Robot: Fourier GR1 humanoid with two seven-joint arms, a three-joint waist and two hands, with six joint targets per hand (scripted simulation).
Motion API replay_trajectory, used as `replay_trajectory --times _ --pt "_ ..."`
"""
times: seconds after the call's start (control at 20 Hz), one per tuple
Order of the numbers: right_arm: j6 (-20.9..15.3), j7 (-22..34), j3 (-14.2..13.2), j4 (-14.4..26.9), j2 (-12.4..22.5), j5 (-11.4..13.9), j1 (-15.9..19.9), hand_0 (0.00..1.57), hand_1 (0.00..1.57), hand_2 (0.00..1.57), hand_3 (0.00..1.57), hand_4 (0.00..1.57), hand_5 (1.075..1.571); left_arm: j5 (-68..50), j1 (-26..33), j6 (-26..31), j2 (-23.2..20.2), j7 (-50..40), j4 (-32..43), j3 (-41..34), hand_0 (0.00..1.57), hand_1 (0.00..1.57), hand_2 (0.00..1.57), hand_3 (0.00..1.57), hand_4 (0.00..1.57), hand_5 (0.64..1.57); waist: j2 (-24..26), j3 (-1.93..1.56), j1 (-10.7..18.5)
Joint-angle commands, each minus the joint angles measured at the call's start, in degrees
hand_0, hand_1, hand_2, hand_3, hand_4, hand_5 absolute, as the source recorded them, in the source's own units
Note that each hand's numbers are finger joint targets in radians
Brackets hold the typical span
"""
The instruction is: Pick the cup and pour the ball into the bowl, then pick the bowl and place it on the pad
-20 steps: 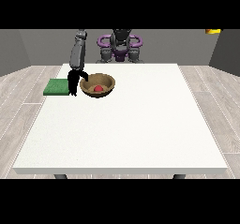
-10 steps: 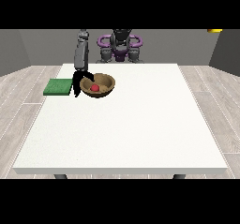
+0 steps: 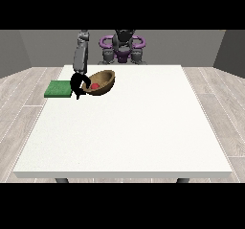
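Wooden bowl (image 3: 101, 82): near the far left corner of the white tabletop (image 3: 129, 127), tilted, mouth facing the near left, left rim low, right rim raised; contact with the tabletop not determinable. Red ball (image 3: 95, 86): inside the bowl, low against the left wall. Hand at the view's left (image 3: 77, 85): black, clamped on the bowl's left rim, arm rising toward the far edge. Green pad (image 3: 59, 88): flat at the far left edge, long axis running along that far edge, just beside the hand.
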State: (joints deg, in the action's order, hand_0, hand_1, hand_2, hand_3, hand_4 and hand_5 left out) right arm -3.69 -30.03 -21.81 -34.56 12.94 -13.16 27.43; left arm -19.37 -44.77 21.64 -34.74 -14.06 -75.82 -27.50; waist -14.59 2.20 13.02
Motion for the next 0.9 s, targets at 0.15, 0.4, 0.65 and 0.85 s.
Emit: replay_trajectory --times 0.15,0.4,0.65,0.85 --pt "-6.9 10.2 2.0 2.9 6.8 4.4 -3.0 1.57 1.57 1.57 1.37 0.96 1.536 -2.0 -0.7 0.9 -1.2 -0.4 1.9 -1.4 0.0 0.0 0.0 0.0 1.14 1.52 -2.1 -2.0 0.1" --pt "-8.9 19.6 4.6 -1.3 12.5 6.2 -1.9 1.57 1.57 1.57 1.18 1.0 1.545 -1.8 3.1 3.4 -2.1 0.7 6.0 -2.2 0.0 0.0 0.0 0.0 1.19 1.526 3.3 -1.85 -1.1" --pt "-4.2 31.4 6.6 -4.6 18.0 5.9 1.7 1.57 1.57 1.57 0.97 1.05 1.557 0.3 6.5 3.1 -4.2 5.0 11.3 -5.0 0.0 0.0 0.0 0.0 1.2 1.54 5.1 -2.01 -6.0" --pt "-0.4 38.0 7.8 -5.2 24.7 7.6 4.9 1.57 1.57 1.57 0.72 1.05 1.563 1.2 8.8 4.0 -4.3 6.9 12.2 -4.4 0.0 0.0 0.0 0.0 1.2 1.54 7.0 -2.12 -7.3"
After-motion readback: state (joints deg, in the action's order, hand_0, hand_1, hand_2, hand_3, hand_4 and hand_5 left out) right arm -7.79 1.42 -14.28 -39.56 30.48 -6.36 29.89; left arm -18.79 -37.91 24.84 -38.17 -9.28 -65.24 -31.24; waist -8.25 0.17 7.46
